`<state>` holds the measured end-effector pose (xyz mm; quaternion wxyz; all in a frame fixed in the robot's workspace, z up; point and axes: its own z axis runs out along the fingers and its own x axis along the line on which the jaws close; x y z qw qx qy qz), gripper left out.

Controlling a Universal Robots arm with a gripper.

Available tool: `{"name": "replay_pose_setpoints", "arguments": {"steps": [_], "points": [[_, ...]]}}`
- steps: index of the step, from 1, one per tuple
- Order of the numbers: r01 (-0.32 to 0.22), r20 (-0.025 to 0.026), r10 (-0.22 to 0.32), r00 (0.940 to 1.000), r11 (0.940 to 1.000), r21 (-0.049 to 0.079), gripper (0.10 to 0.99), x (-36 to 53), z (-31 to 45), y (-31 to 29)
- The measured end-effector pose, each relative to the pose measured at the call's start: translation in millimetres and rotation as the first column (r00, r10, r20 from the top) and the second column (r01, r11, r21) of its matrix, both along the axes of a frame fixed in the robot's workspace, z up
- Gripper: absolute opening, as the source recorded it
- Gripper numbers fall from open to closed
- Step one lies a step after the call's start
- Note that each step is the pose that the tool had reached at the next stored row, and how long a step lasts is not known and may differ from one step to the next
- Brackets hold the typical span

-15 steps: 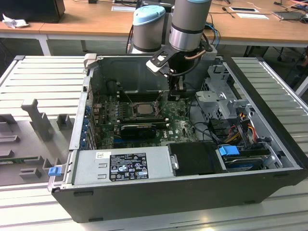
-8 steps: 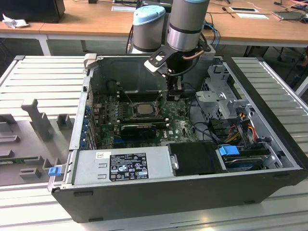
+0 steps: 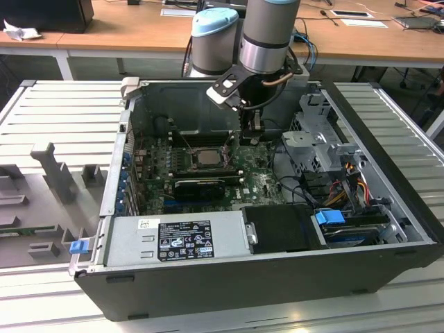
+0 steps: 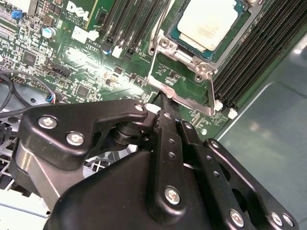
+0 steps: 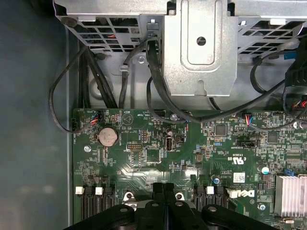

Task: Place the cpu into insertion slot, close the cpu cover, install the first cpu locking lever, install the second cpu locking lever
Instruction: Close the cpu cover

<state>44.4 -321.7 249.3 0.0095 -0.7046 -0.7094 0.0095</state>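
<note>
the arm (image 3: pixel 267 31) comes down steeply from above into the open computer case (image 3: pixel 229 291), its silver and pale-blue joints over the case's rear wall and the black wrist tilted toward the motherboard (image 3: pixel 263 182). the gripper (image 3: pixel 251 132) hangs low inside the case, just to the exterior view's right of the socket.

in the second wrist view the gripper (image 4: pixel 165 103) shows black, matt links studded with bright screw heads. its jaws are pressed together with no gap, and nothing shows between them. their joined tip touches a thin bent-steel locking lever (image 4: pixel 192 103) that runs along the socket's near edge. in the first wrist view the gripper (image 5: pixel 163 187) shows the same tight seam between the fingers (image 5: pixel 158 201).

the cpu (image 4: pixel 208 21), a flat square with a pale, satin metal top, sits in the insertion slot (image 4: pixel 165 44), whose silver rim carries round fasteners at its corners. the cpu cover (image 4: pixel 187 57), a thin silver-grey frame, appears to lie flat round the chip. in the exterior view the cpu (image 3: pixel 206 157) lies mid-board.

long black ribbed memory slots (image 4: pixel 249 62) flank the socket. a round silver coin cell (image 5: pixel 107 136) and glossy black cables (image 5: pixel 62 110) lie by a perforated sheet-metal drive cage (image 5: pixel 201 52). the case rests on a ridged aluminium worktop (image 3: pixel 62 104).
</note>
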Motion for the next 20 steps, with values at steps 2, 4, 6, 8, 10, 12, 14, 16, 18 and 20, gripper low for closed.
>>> {"name": "replay_pose_setpoints", "arguments": {"steps": [2,4,6,8,10,12,14,16,18,20], "points": [[0.000,0.0000,0.000,1.0000,1.0000,0.000,0.106,-0.3,0.0,0.0],[0.000,0.0000,0.000,1.0000,1.0000,0.000,0.106,-0.7,0.0,0.0],[0.000,0.0000,0.000,1.0000,1.0000,0.000,0.106,-1.6,0.0,0.0],[0.000,0.0000,0.000,1.0000,1.0000,0.000,0.106,-2.7,0.0,0.0],[0.000,0.0000,0.000,1.0000,1.0000,0.000,0.106,-3.0,0.0,0.0],[0.000,0.0000,0.000,1.0000,1.0000,0.000,0.106,-3.4,0.0,0.0],[0.000,0.0000,0.000,1.0000,1.0000,0.000,0.106,-3.7,0.0,0.0],[0.000,0.0000,0.000,1.0000,1.0000,0.000,0.106,-4.0,0.0,0.0],[0.000,0.0000,0.000,1.0000,1.0000,0.000,0.106,-4.4,0.0,0.0],[0.000,0.0000,0.000,1.0000,1.0000,0.000,0.106,-4.7,0.0,0.0]]}}
